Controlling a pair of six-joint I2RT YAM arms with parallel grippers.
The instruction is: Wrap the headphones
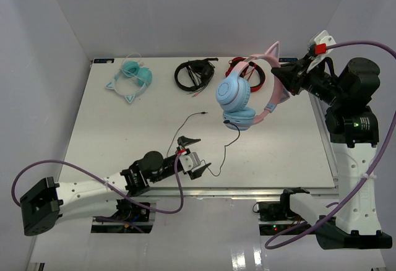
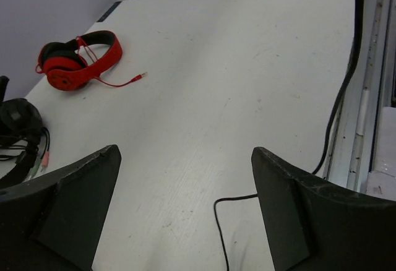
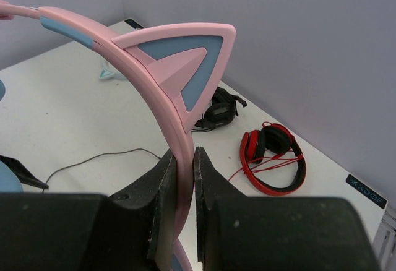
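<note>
— While the right gripper [image 1: 281,78] sits at upper right of the overhead view, what do its fingers [image 3: 162,187] hold?
— Clamped on the pink headband, just below a cat ear [image 3: 185,60]. The headphones [image 1: 237,98] hang from that grip, blue ear cups right of centre over the tabletop [image 1: 124,129].
— Cable?
— Thin dark cable [image 1: 223,155] drops from the lower cup and trails to lower centre, passing beneath the left gripper [image 1: 195,156]. Plug end lies near mid-frame.
— Left fingers?
— Spread wide, gripping nothing. Wrist view shows a cable loop on the tabletop between them.
— Anything else?
— Top edge: teal cat-ear headphones [image 1: 132,76], black headphones [image 1: 194,73], red headphones [image 1: 247,67] partly hidden behind the held pair.
</note>
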